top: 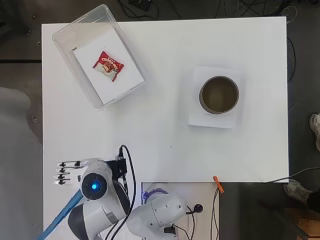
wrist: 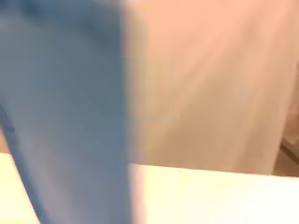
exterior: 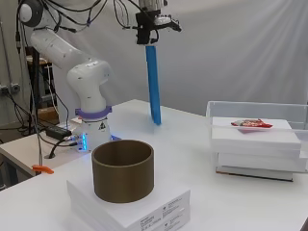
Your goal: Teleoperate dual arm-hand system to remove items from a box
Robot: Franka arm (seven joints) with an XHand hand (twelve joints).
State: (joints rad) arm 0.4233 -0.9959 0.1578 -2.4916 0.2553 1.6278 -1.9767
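A red snack packet (top: pixel 108 65) lies on white foam inside the clear plastic box (top: pixel 66 44) at the table's far left; in the side view the packet (exterior: pixel 251 123) lies on top of the foam at the right. My hand (top: pixel 66 173) is raised high over the near left corner, far from the box. A flat blue panel (exterior: pixel 153 82) hangs down from the hand (exterior: pixel 153 23), pinched at its top end, while the other fingers point sideways. The panel (wrist: pixel 65 112) fills one side of the wrist view as a blur.
A brown round container (top: pixel 219 94) stands on a stack of white paper (top: pixel 212 120) at the right of the table; it also shows in the side view (exterior: pixel 123 169). The arm's base (top: pixel 160 212) and cables sit at the near edge. An orange clip (top: pixel 218 184) lies there too.
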